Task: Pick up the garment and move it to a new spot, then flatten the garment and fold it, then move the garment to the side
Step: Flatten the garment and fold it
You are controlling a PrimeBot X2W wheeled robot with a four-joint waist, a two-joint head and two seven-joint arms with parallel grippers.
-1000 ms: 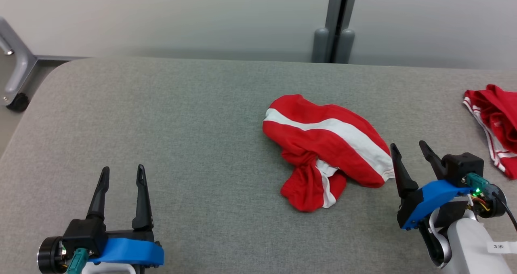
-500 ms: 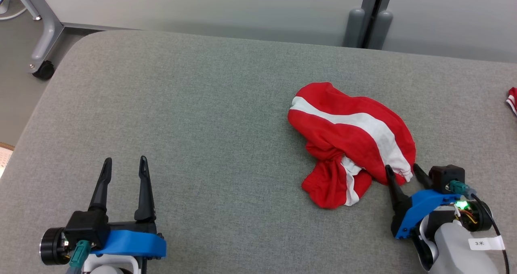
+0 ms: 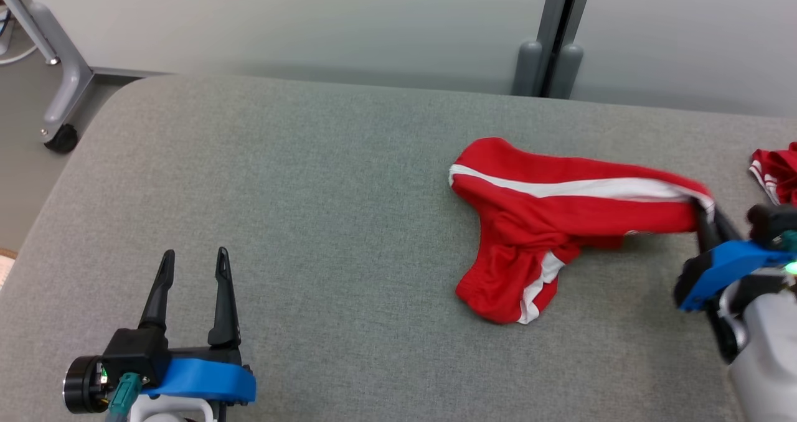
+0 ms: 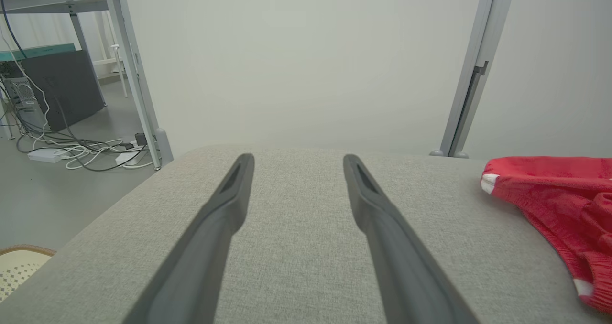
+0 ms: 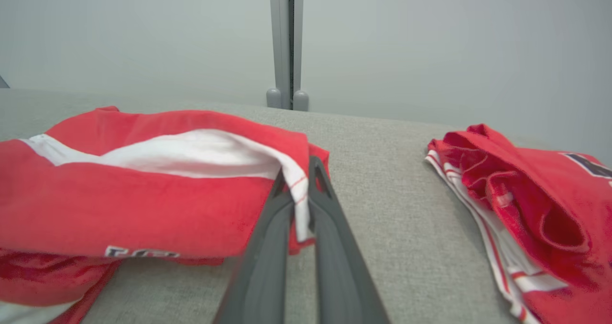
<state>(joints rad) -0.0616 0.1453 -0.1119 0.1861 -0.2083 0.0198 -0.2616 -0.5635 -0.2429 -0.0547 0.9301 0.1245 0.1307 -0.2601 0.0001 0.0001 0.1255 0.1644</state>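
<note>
Right gripper (image 3: 707, 215) fingers pinched tight on the hem of the red white-striped fabric garment (image 3: 542, 213). That edge is raised, the rest lies on the grey fabric table (image 3: 299, 192), right of centre. Left gripper (image 3: 192, 263) fingers spread, empty. Second crumpled red garment (image 3: 775, 173) at far right.

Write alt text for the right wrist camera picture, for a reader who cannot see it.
The right gripper is shut on the white-trimmed edge of a red garment that stretches to the left over the grey table. A second red garment lies crumpled on the right, apart from the first.
</note>
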